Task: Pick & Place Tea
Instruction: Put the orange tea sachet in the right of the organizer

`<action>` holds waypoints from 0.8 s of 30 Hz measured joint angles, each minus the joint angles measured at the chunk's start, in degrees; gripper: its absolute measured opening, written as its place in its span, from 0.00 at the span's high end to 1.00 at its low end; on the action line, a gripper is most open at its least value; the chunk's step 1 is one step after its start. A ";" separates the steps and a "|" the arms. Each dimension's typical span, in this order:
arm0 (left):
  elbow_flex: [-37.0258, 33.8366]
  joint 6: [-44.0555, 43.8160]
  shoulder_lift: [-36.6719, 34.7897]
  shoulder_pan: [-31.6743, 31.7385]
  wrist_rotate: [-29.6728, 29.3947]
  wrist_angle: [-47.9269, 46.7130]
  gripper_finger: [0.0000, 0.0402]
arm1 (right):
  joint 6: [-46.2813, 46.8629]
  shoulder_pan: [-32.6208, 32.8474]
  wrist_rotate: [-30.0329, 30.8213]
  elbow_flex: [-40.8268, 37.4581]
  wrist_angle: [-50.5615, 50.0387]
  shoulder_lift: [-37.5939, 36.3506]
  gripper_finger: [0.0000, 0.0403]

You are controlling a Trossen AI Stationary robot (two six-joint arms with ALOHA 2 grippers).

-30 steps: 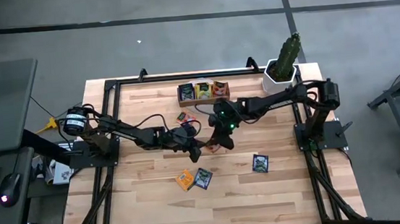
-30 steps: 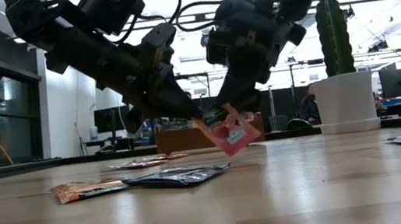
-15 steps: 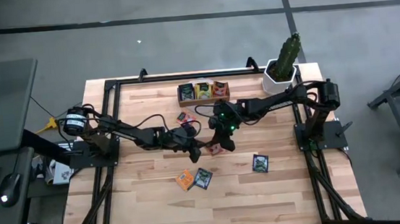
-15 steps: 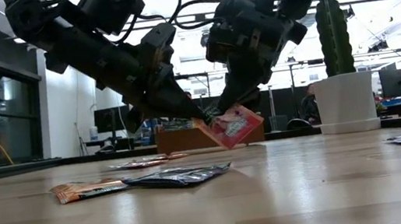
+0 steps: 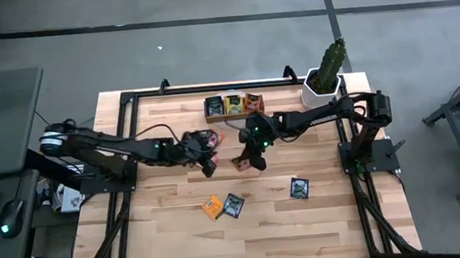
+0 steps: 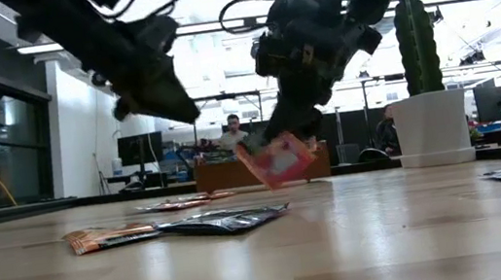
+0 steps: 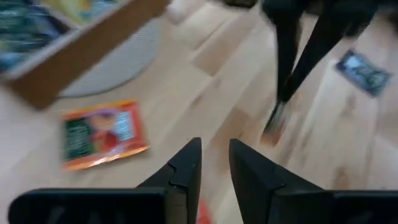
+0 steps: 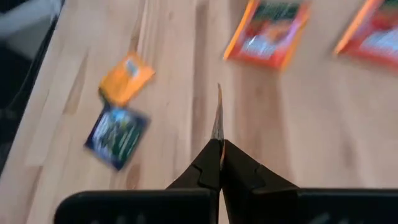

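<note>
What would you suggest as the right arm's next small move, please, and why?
Probably carry it toward the wooden tray: the right gripper is shut on an orange sachet held above the table, while the left gripper is clear of it.

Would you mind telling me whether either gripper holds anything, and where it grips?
The right gripper pinches a flat orange-red foil sachet by one edge. The left gripper holds nothing.

I see glossy foil sachets (image 6: 223, 220) on a smooth pale wood surface (image 5: 322, 221); end effector (image 8: 219, 163) matt black plastic.
</note>
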 joint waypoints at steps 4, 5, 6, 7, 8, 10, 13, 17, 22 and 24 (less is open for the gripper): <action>0.00 3.67 -3.99 0.00 -0.42 -7.04 0.79 | 0.99 -3.30 1.66 0.00 3.43 -3.34 1.00; 0.00 4.68 -4.74 0.02 -0.34 -7.99 0.79 | 0.98 -4.42 2.44 0.00 3.45 -4.39 1.00; 0.00 5.13 -5.36 0.02 -0.40 -8.92 0.79 | 0.98 -5.67 2.93 0.00 3.41 -5.48 1.00; -0.02 5.24 -5.84 0.02 -0.55 -10.10 0.79 | 0.98 -6.92 3.32 0.00 3.48 -6.38 1.00; -0.22 5.33 -6.26 0.02 -0.63 -10.79 0.79 | 0.89 -8.27 3.61 0.00 3.62 -7.42 1.00; -1.24 5.08 -6.98 0.02 -0.73 -10.58 0.79 | 0.12 -10.69 4.94 0.00 3.66 -9.57 1.00; -3.85 3.58 -7.78 0.02 -0.12 -8.92 0.79 | -1.48 -14.13 7.26 0.00 3.99 -12.36 1.00; -8.05 3.66 -7.80 0.02 3.59 -1.65 0.79 | -4.46 -18.04 9.02 0.00 3.67 -13.54 1.00; -13.07 3.67 -7.78 0.02 6.89 9.03 0.79 | -7.59 -21.88 8.42 0.00 3.78 -13.09 1.00; -15.19 3.64 -7.78 0.02 7.68 13.91 0.79 | -8.64 -23.41 8.71 0.00 3.32 -13.06 1.00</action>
